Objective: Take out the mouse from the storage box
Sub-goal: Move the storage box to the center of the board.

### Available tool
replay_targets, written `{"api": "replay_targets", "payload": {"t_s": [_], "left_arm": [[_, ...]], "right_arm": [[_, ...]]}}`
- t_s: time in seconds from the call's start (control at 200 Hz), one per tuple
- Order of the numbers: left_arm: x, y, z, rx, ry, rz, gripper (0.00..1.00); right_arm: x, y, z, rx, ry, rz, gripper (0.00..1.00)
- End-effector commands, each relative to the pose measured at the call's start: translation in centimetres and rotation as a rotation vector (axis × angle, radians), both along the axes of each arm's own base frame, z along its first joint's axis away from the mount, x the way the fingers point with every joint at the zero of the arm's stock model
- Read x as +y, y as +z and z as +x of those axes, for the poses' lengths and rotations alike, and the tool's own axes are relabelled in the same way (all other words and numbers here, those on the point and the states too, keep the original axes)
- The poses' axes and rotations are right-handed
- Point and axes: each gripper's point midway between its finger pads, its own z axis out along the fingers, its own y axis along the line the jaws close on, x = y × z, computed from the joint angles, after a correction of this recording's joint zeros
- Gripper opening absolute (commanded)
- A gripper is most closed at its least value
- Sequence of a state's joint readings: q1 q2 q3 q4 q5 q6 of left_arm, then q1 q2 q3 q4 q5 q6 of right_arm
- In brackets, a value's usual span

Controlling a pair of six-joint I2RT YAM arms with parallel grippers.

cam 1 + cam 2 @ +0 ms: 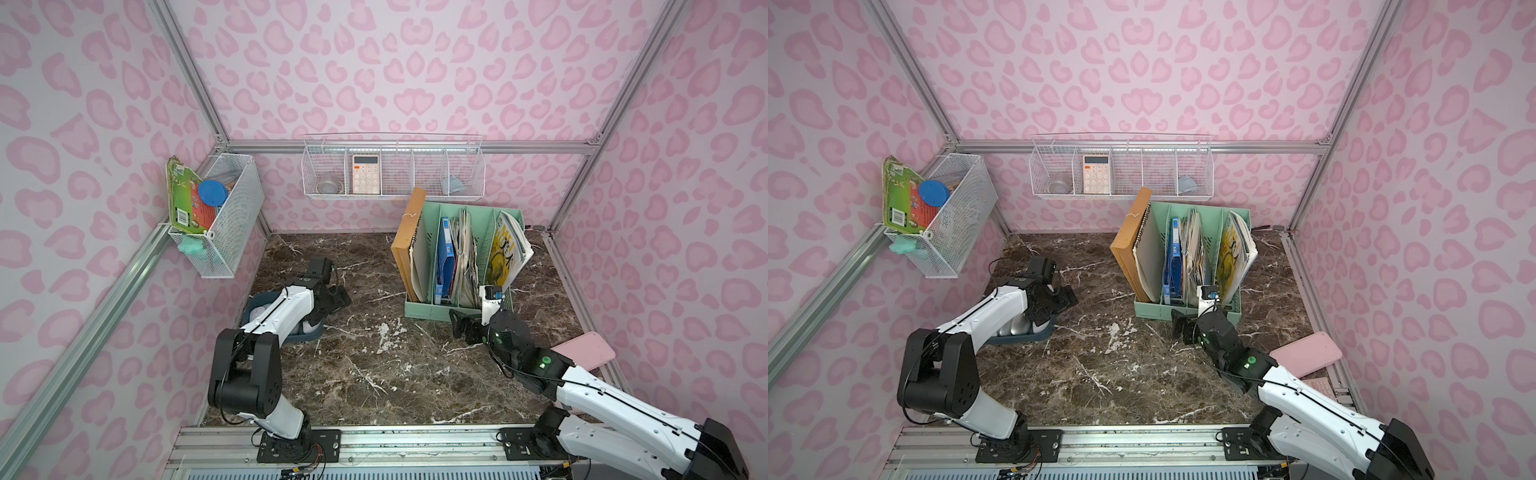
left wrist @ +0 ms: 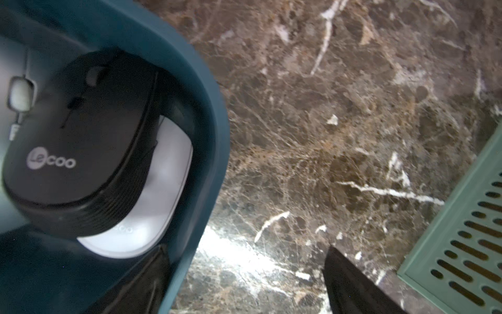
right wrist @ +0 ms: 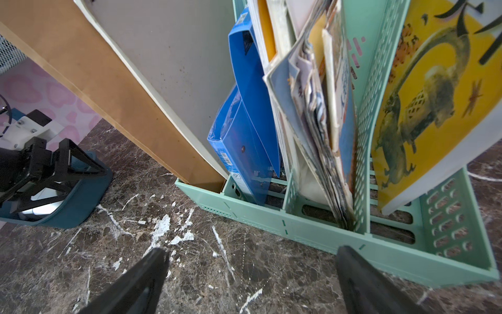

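The storage box (image 2: pixel 214 114) is a dark teal tray on the marble at the left, also seen in both top views (image 1: pixel 301 337) (image 1: pixel 1017 338). In the wrist view a black Lecoo mouse (image 2: pixel 81 136) lies on top of a white mouse (image 2: pixel 165 187), with a grey mouse (image 2: pixel 16 62) beside them. My left gripper (image 2: pixel 247 247) is open over the box's right end (image 1: pixel 332 300). One finger (image 2: pixel 141 280) is inside the box by the white mouse. Its partner stands outside over the marble, so the wall runs between them. My right gripper (image 3: pixel 252 251) hangs open over bare marble (image 1: pixel 461 326), holding nothing.
A mint-green file organiser (image 1: pixel 424 309) full of folders and magazines stands just behind the right gripper. A pink flat case (image 1: pixel 586 349) lies at the right edge. White wire baskets hang on the back wall (image 1: pixel 392 170) and the left wall (image 1: pixel 224 216).
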State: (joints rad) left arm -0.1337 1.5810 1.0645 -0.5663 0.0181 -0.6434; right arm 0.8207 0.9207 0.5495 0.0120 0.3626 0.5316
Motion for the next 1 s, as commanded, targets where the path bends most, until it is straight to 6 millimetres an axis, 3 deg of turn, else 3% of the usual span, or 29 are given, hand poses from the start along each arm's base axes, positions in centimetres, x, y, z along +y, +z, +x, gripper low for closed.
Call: {"api": "replay_targets", "payload": {"t_s": [0.0,0.475,0.76,0.995], "left_arm": [[-2.1,0.4,-0.6,-0.008,-0.058,-0.041,0.9],[-6.6,0.0,-6.0,-0.024,-0.182,-0.041,0.74],[-10.1,0.3,-9.3,-0.061,-0.28,-0.08,0.57],[-12.5,-0.9,-12.1,-0.044,-0.345,-0.085,0.54]], "right_arm": [[0.1,-0.2,0.0,0.007,-0.012,0.009,1.0],[3.1,-1.3,-1.4,0.04,0.031,-0.025,1.0],[4.8,-2.0,-2.0,0.07,0.028,-0.058,1.0],[4.9,-3.0,-2.5,0.121,-0.018,-0.047,0.99]]}}
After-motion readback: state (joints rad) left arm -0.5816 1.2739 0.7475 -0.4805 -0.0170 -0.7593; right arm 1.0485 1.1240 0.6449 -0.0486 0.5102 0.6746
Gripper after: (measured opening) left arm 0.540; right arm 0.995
